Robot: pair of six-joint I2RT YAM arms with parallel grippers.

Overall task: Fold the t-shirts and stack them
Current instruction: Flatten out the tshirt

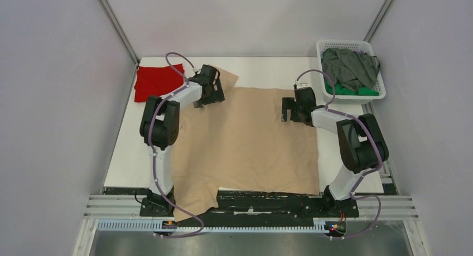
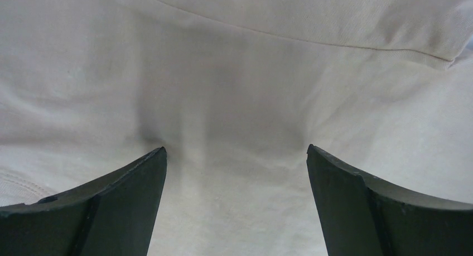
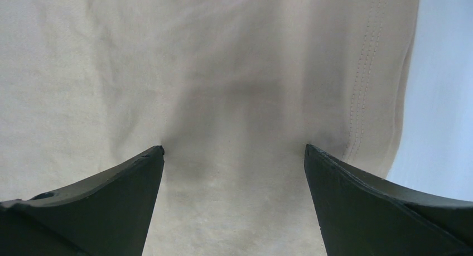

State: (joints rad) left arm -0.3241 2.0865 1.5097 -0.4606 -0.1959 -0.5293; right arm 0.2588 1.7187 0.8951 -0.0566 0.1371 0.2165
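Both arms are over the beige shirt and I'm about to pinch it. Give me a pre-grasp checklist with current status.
1. Left gripper open, beige t-shirt beneath it: ok.
2. Right gripper open, over cloth beside a stitched edge: ok.
3. Fingertips touching fabric: cannot tell.
4. Beige t-shirt fully on the table: not ok, its near-left corner hangs over the front edge.
5. Red t-shirt lying apart from the left gripper: ok.
6. Basket with grey t-shirt and green t-shirt off the beige one: ok.

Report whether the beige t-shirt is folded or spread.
Spread, not folded: the beige t-shirt lies opened out flat across the table, a sleeve reaching past the near edge.
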